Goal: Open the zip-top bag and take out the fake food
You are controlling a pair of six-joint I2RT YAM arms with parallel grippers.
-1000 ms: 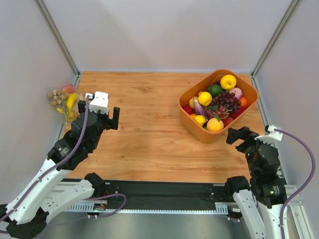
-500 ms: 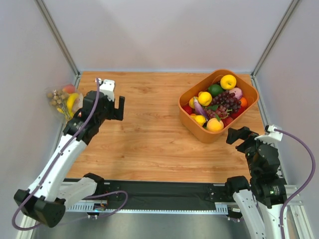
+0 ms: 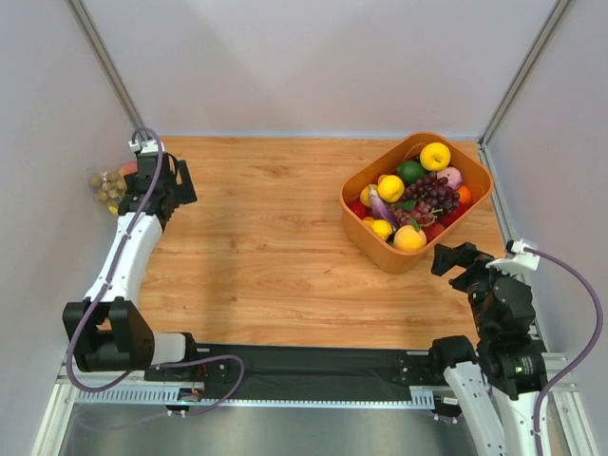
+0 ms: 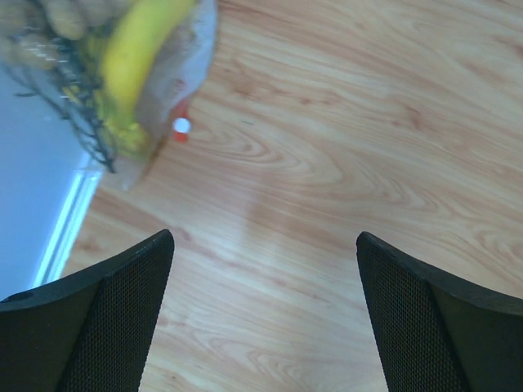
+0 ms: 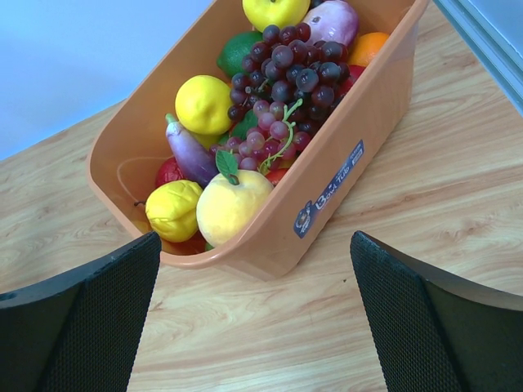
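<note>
A pale wooden table (image 3: 285, 256) fills a grey-walled booth (image 3: 313, 57). An oblong orange plastic tub (image 3: 366, 237) of mixed fruit sits far right. The crinkly clear zip-top bag (image 3: 106, 186) lies at the far-left edge. The left gripper (image 3: 169, 195) gapes beside it, and the right gripper (image 3: 459, 266) gapes near the tub, both empty. Only the left wrist view shows the fake food's yellow plastic banana (image 4: 135, 57) and the red zip tab (image 4: 181, 128). Only the right wrist view shows the tub's label (image 5: 331, 200).

The top external camera looks steeply down from above and behind the arm bases and takes in the whole table (image 3: 275, 237). The left wrist camera hangs close over the table, looking down past the left gripper (image 4: 263, 235) at the zip-top bag (image 4: 184, 65), which the overhead view shows at ten o'clock. The right wrist camera looks past the right gripper (image 5: 254, 236) at the orange basket (image 5: 343, 155), at two o'clock overhead.
</note>
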